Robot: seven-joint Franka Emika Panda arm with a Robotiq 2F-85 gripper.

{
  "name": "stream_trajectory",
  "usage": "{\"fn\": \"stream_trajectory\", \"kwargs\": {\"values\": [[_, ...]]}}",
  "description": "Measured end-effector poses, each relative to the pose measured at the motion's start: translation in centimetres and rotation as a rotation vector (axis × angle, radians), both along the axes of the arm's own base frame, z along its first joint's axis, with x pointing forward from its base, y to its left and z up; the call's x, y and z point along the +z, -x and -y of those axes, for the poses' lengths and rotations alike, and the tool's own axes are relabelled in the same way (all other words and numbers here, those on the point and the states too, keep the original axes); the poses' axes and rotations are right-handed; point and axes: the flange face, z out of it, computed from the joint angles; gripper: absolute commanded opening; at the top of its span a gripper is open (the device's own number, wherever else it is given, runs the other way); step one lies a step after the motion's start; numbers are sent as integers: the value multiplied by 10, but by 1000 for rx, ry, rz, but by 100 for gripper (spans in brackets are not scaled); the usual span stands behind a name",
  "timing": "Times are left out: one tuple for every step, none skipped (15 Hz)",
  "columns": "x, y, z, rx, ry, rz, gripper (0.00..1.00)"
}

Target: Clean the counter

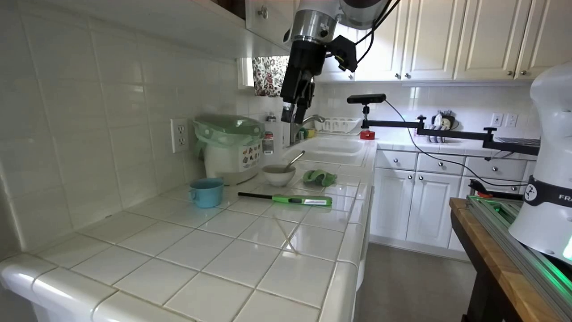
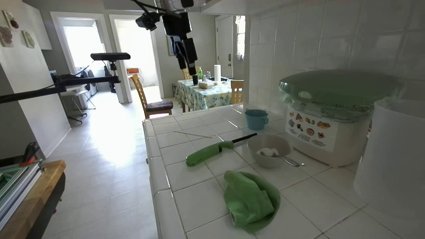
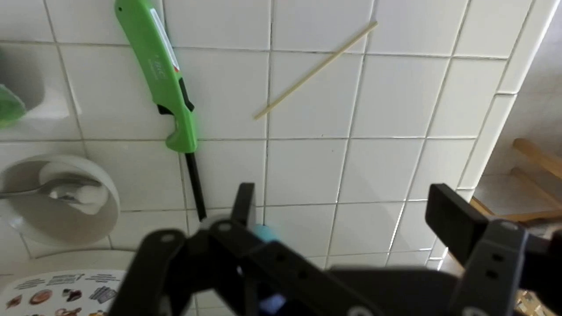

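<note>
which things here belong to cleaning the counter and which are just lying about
Belong to the job:
tiled counter
crumpled green cloth (likely the wiper)
open fingers, holding nothing

Seemingly just lying about:
green lighter
thin wooden stick
blue cup
white bowl with spoon
green-lidded bin

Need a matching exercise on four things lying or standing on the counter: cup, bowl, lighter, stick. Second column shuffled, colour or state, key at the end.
On the counter:
1. cup
2. bowl
3. lighter
4. stick

Colour or state:
a. pale, thin and straight
b. blue
c. has a spoon leaning in it
d. green, with a black rod

Pairs: 1-b, 2-c, 3-d, 4-a
</note>
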Motion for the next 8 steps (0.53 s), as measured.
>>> {"fn": "stream_trajectory", "kwargs": {"values": [[-2,-1,0,0,0,-3,100],[-3,-1,0,0,0,-4,100],[-2,-1,0,0,0,-4,100],[-2,-1,0,0,0,-4,100],[-2,-1,0,0,0,-3,100],[-2,-1,0,0,0,-4,100],[-2,-1,0,0,0,-4,100],[-2,-1,0,0,0,-4,100]]}}
